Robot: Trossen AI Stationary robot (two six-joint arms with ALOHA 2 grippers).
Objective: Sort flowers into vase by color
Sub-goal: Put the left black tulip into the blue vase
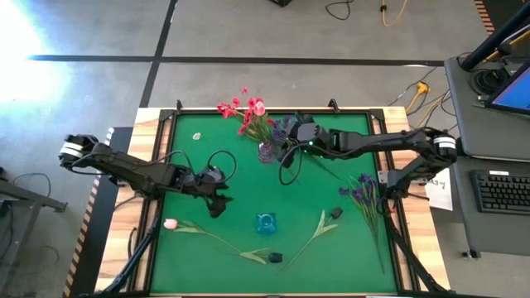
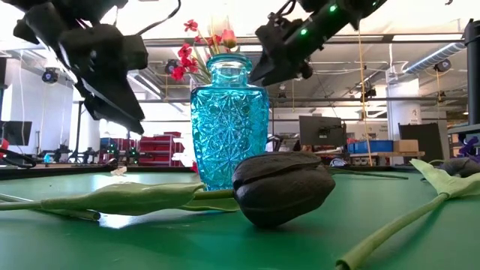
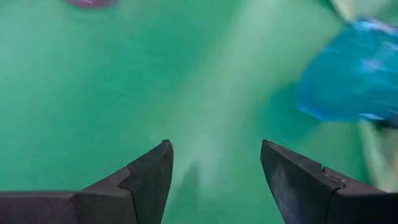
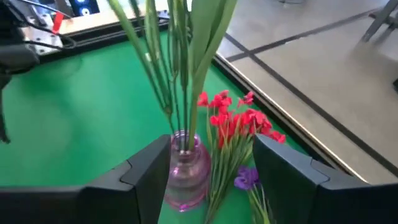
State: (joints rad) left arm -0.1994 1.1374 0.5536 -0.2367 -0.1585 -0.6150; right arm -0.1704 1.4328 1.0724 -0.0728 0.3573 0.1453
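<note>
The green felt-topped bench (image 1: 207, 257) has a raised black rim, and flowers and a vase are spread across its near half. The left gripper (image 1: 217, 201) hangs above open felt left of centre with its jaws apart and empty, clear of everything around it. A faceted blue glass vase (image 1: 266, 222) stands just to its right. A pale pink tulip bud on a long green stem (image 1: 171, 223) lies near the front left, and a dark tulip bud with a leafy stem (image 1: 335, 213) lies right of the blue vase. The right gripper (image 4: 211, 180) hovers over a small clear pinkish glass vase (image 4: 185, 171) near the far edge, jaws apart on either side of the green stems standing in it. Red clustered blooms (image 4: 236, 118) lean beside that vase. A spray of purple flowers (image 1: 362, 192) lies close to the right rim. Beyond the bench is grey concrete floor (image 1: 290, 33), with a desk holding a black keyboard (image 1: 503, 190) at the right.
</note>
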